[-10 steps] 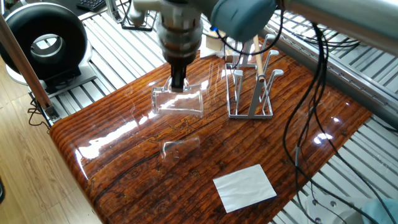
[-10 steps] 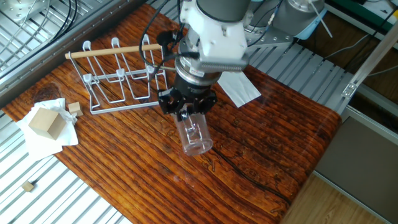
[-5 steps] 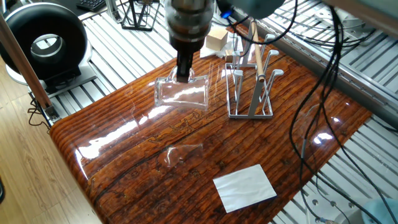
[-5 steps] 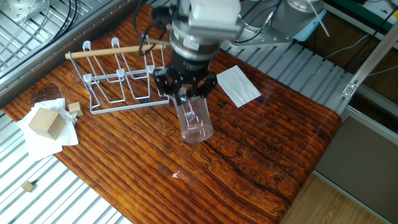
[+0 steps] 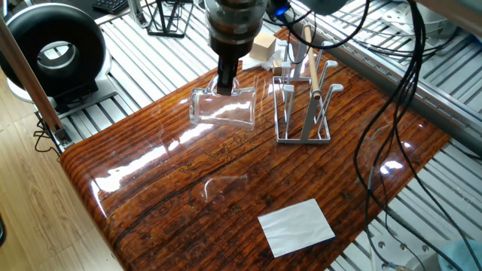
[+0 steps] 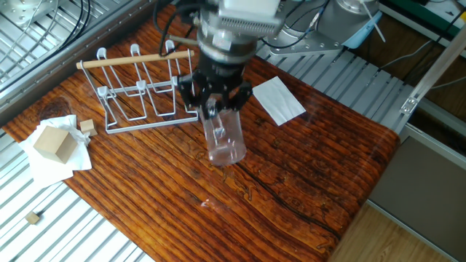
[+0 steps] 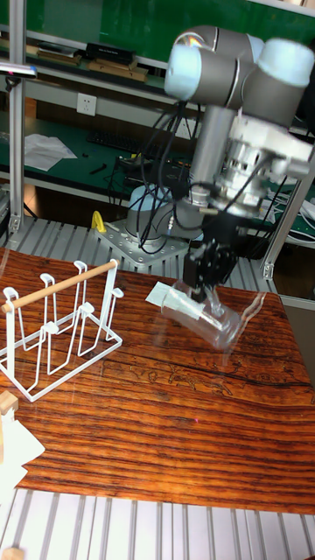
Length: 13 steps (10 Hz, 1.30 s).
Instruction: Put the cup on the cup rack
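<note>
Clear, colourless glass cup (image 5: 223,110) off the glossy wooden tabletop (image 5: 188,188), carried tilted, nearly on its side. Black two-finger gripper (image 5: 227,77) clamped on its handle. Cup hangs just left of the small white metal wire cup rack (image 5: 304,98) with light wooden rod handle, not touching it. Pickup done. Left, by my reckoning: carry it right over a peg, mouth down, lower, release. White paper sheet (image 5: 297,226) lies near, unused.
</note>
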Motion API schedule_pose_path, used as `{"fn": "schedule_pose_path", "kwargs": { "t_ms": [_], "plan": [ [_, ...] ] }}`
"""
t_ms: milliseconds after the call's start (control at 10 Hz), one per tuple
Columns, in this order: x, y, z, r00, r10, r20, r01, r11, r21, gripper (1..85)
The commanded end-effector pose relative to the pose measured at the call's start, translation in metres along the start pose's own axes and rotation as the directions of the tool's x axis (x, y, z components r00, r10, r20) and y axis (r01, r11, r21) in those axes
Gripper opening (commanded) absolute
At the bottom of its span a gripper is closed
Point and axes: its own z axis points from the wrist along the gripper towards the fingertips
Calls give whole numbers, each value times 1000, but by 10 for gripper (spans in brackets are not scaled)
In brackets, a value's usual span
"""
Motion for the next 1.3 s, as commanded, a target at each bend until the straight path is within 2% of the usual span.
{"fn": "schedule_pose_path", "kwargs": {
  "t_ms": [0,100,200,300,400,500,800,1000,1200],
  "plan": [
    [-20,11,59,995,63,74,-63,998,-6,10],
    [-26,27,65,992,98,83,-92,993,-67,10],
    [-23,28,68,993,90,72,-85,994,-64,10],
    [-19,36,68,993,104,50,-99,991,-87,10],
    [-14,36,70,994,102,32,-99,992,-83,10],
    [-13,35,74,994,102,31,-100,992,-77,10],
    [-16,36,93,993,100,69,-94,993,-76,10],
    [-14,42,97,991,113,70,-106,990,-94,10],
    [-13,41,102,990,112,82,-106,991,-80,10]
  ]
}}
